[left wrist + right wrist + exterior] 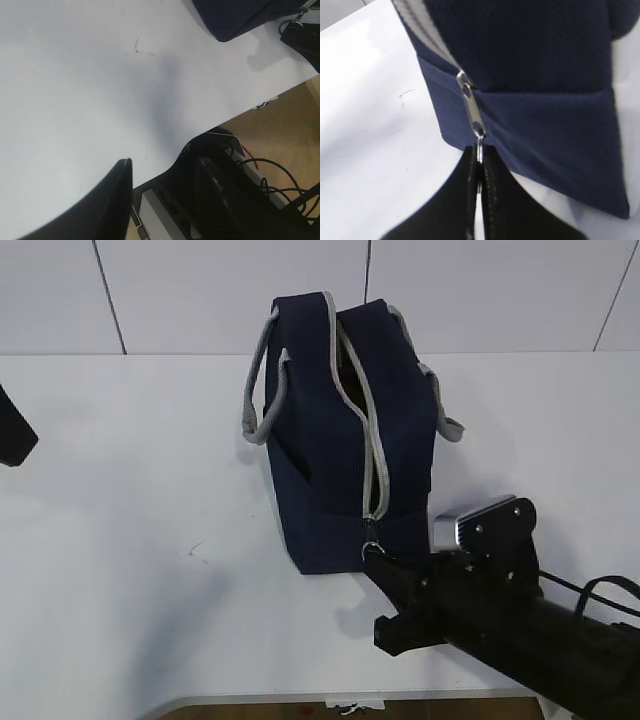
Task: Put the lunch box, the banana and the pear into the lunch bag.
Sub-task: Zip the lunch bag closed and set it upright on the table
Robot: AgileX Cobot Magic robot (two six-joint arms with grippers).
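Two grippers: my right gripper (479, 172) is pinched closed on the zipper pull (471, 106) of the lunch bag (345, 430); my left gripper (162, 187) hangs part open, holding nothing.
Grip: in the right wrist view the small ring under the metal tab sits between my closed fingertips (492, 185), centre bottom of frame.
Bag: upright at centre of the exterior view on the white table (120, 540), its grey-trimmed zipper open down to the slider at the lower front edge.
Step, as I judge it: draw the pull along the zipper line, steady and in line with the track, so the ring does not slip and the bag does not tip.
Views: only the right wrist view shows the pinch up close; only the exterior view shows the whole bag and its handles (258, 390).
Lunch box, banana, pear: not visible in any view.
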